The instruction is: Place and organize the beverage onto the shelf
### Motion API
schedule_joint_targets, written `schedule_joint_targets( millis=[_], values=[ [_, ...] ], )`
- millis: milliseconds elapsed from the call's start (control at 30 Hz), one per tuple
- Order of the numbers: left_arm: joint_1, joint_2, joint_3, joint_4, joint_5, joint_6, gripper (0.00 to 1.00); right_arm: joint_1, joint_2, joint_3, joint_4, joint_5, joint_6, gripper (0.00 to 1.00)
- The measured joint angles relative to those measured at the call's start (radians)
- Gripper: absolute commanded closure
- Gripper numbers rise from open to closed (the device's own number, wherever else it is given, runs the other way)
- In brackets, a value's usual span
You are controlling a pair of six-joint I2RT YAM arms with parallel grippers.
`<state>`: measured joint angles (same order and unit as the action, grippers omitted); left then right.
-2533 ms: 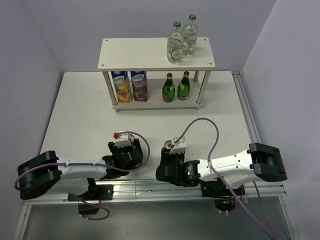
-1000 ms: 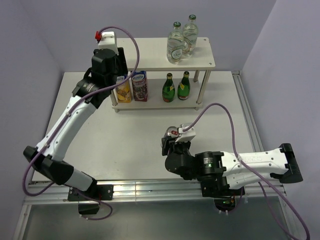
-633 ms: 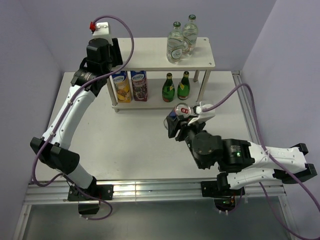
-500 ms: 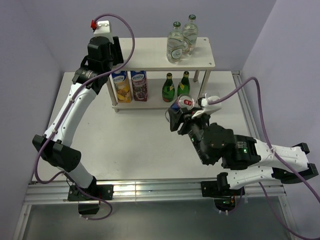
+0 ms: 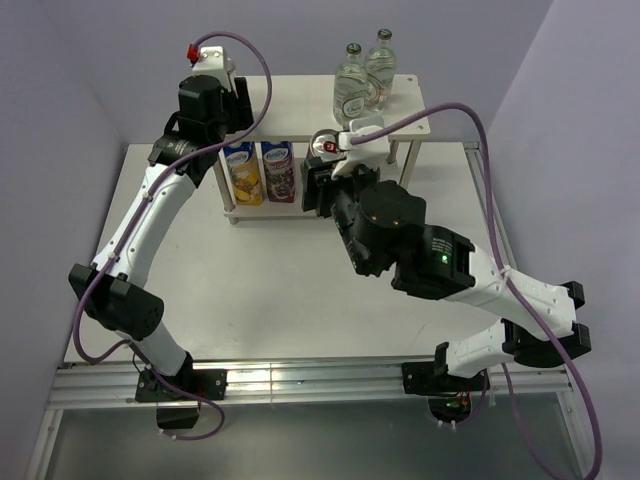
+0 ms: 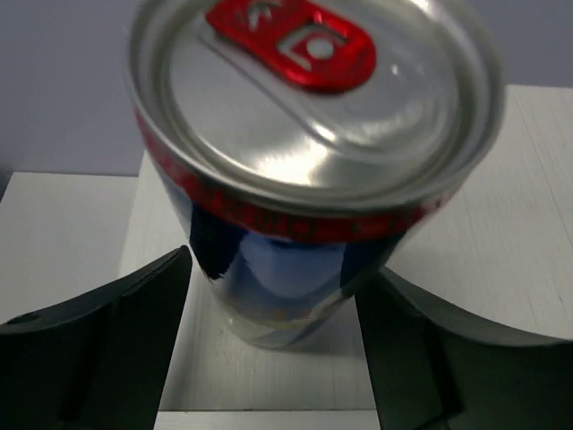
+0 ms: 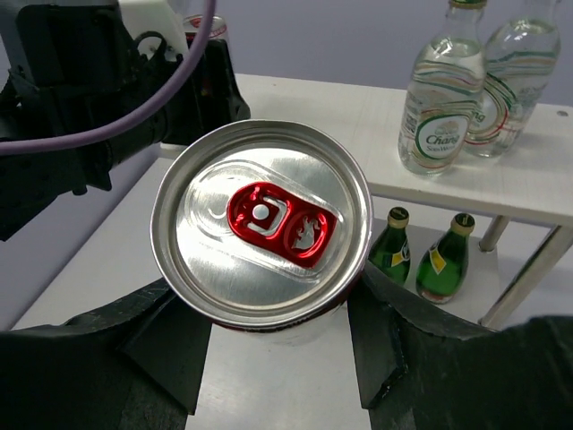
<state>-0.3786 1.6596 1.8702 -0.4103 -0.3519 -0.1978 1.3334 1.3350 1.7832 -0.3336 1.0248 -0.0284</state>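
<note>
My left gripper (image 5: 226, 95) is at the left end of the shelf's top board (image 5: 290, 108). Its fingers (image 6: 107, 340) open around a blue-and-silver can (image 6: 304, 134) that stands upright on the board. My right gripper (image 5: 322, 165) is shut on a second can (image 7: 261, 233) and holds it in the air in front of the shelf's middle. Two clear bottles (image 5: 352, 85) stand at the right of the top board. Two green bottles (image 7: 391, 249) stand on the lower tier; my right arm hides them in the top view.
Two juice cartons (image 5: 260, 172) stand on the left of the lower tier. Thin metal legs (image 5: 413, 165) hold up the boards. Purple walls close in behind and beside the shelf. My left arm shows at the upper left of the right wrist view (image 7: 98, 98).
My right gripper has lifted its can off the table and carried it up and back to the shelf front. My left gripper went from the table to the top board's left end with its can.
</note>
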Motion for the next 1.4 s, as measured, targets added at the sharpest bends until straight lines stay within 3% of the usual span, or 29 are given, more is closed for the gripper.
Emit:
schedule_joint_targets(
  millis=[200, 267, 567, 967, 1100, 1400],
  values=[
    [0.000, 0.003, -0.017, -0.022, 0.022, 0.000, 0.13, -0.066, 0.052, 0.049, -0.042, -0.063, -0.015, 1.00],
    [0.000, 0.004, -0.017, -0.022, 0.025, 0.000, 0.01, -0.082, 0.066, 0.068, -0.052, -0.077, -0.016, 1.00],
    [0.001, -0.032, -0.018, -0.050, 0.056, -0.010, 0.01, -0.155, 0.185, 0.216, -0.056, -0.143, -0.024, 1.00],
    [0.018, -0.365, -0.165, -0.010, 0.095, -0.042, 0.01, -0.306, 0.514, 0.493, -0.055, -0.250, -0.029, 1.00],
    [0.087, -0.440, -0.274, 0.053, 0.146, -0.077, 0.01, -0.347, 0.591, 0.556, -0.048, -0.291, -0.029, 1.00],
    [0.222, -0.433, -0.425, 0.097, 0.223, -0.141, 0.01, -0.455, 0.678, 0.611, -0.010, -0.378, -0.009, 1.00]
  ],
)
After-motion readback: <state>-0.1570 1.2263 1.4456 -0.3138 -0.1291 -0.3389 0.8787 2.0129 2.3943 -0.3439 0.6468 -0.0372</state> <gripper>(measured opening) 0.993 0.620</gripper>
